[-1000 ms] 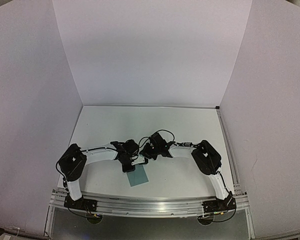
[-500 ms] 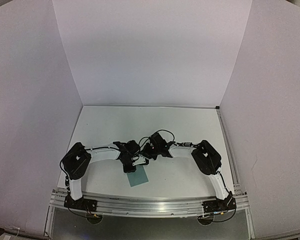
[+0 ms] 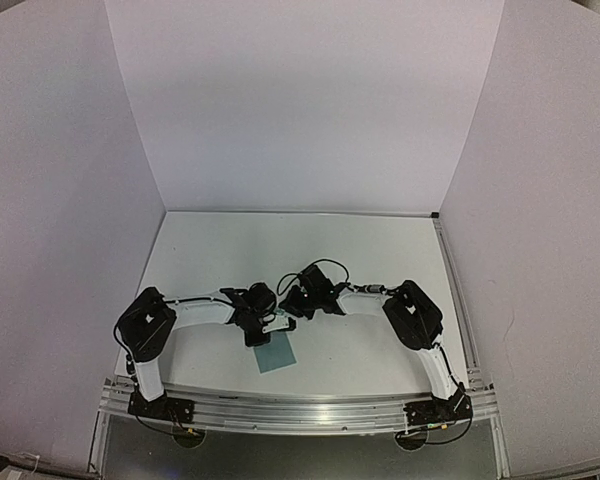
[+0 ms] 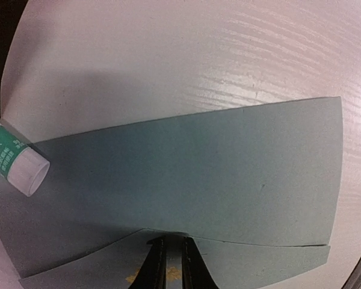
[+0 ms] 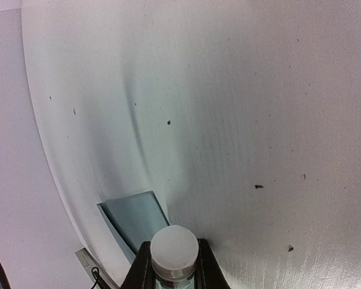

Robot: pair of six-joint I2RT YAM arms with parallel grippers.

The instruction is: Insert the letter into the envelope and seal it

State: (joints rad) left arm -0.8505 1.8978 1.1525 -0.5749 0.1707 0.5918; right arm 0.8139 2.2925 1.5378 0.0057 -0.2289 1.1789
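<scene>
Three pale walls (image 3: 300, 100) enclose the table (image 3: 380, 250); left jaws pinch the envelope (image 4: 198, 174), right jaws a glue stick (image 5: 174, 250).

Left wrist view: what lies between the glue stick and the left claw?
Just the envelope face, bare from glue stick to left claw; left wrist view.

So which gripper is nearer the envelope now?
Left. The left gripper pinches the envelope itself; the right gripper holds a glue stick near its edge.
</scene>
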